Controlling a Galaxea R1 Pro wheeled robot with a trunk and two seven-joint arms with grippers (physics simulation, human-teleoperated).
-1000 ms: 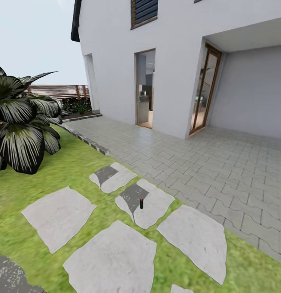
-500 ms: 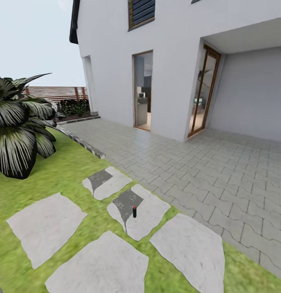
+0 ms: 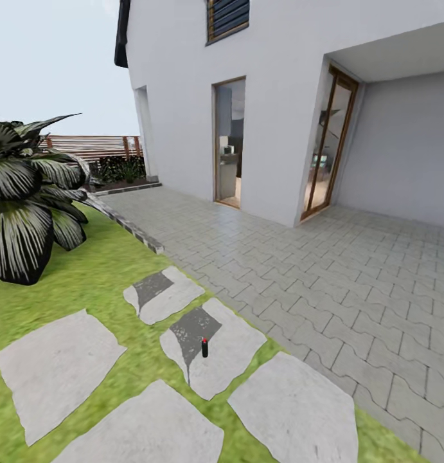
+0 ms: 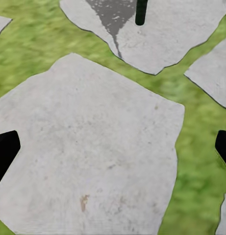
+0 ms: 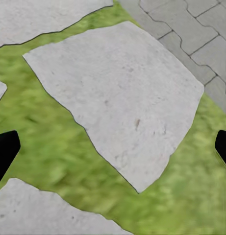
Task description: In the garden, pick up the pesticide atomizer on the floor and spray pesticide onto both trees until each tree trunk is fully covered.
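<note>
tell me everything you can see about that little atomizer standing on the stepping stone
The pesticide atomizer is a small, slim, dark cylinder with a red top, standing upright on a pale flat stepping stone, at the edge of the stone's darker grey patch. Grass surrounds the stone and the paved patio lies beyond it. Nothing else touches it. In the left wrist view its dark body shows at the frame's edge. Finer detail is too small to tell.

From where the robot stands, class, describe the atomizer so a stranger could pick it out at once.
Start at the white house and its grey paving, then drop to the flat stepping stones in the lawn beside it. The atomizer stands upright on the stone with the dark grey patch, next to the paving. It is the one small dark, red-topped cylinder on the stones.
</note>
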